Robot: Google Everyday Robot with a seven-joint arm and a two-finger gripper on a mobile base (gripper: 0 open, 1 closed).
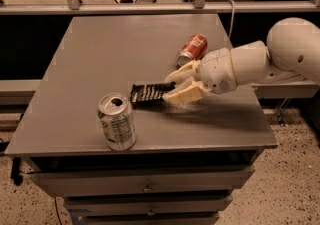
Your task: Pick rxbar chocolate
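1. My pincer [167,89] is closed on only the right end of the chocolate bar [147,93], which sticks out leftward near the middle of the table [75,69]; with so short a hold, the slick wrapper may slide out
2. The bar's free end is near the upright silver can [116,121]; a swing that way could tip it
3. The red can [192,49] lies on its side just behind my wrist; a careless pull back could set it rolling

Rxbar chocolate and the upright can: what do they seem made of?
The rxbar chocolate, held at its right end by the gripper, looks wrapped in thin dark film, probably plastic: flat, pale print. The upright can looks like metal, likely aluminium: silvery rim and top, printed side.
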